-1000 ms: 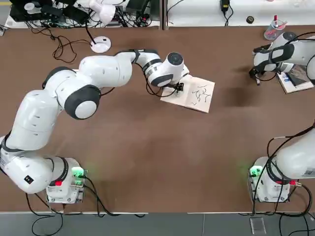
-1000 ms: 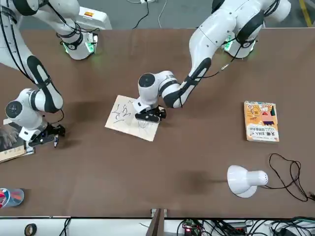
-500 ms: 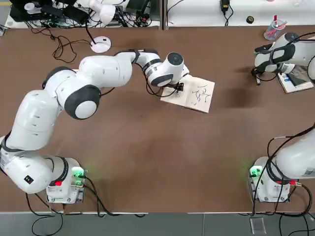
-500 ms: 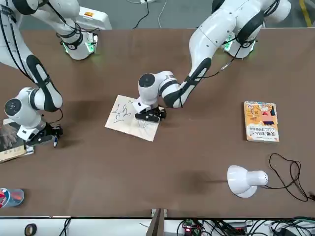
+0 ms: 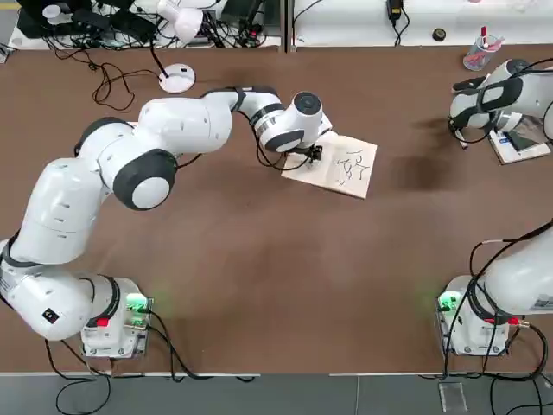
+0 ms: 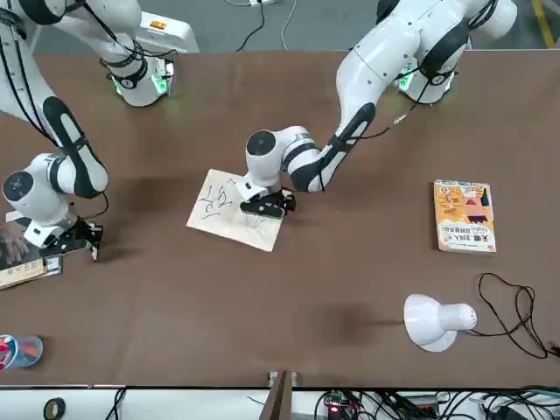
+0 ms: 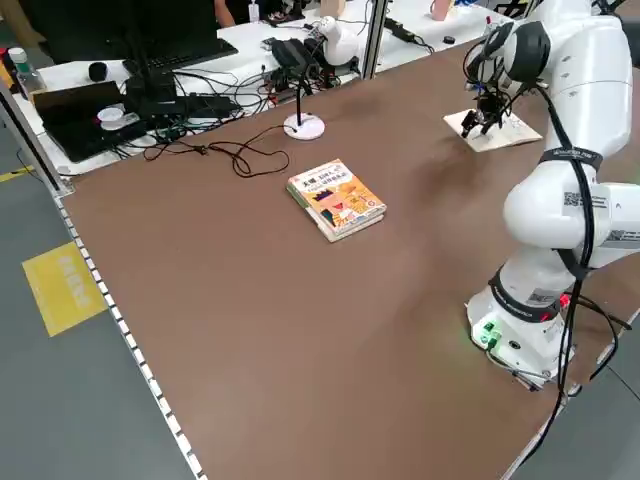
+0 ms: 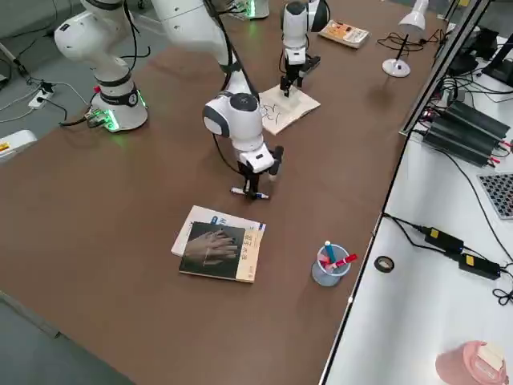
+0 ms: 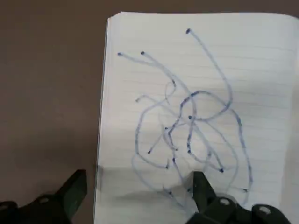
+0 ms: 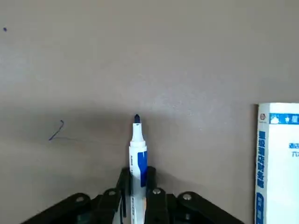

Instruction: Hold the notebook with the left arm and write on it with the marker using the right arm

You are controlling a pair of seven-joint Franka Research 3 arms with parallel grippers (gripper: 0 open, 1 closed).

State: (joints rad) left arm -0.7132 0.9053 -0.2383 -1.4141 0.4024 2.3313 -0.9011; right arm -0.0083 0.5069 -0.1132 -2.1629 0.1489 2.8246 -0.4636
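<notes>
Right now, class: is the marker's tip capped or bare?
Bare. The marker shows its dark tip, clamped in the right claw above the table.

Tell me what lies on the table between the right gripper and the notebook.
Nothing: the top view shows only bare table between the right gripper, holding the marker, and the notebook.

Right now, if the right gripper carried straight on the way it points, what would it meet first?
The right gripper, shut on the marker, points down at bare table. The fingertips and the marker's side would likely meet the tabletop first, beside the book; how far off is unclear.
</notes>
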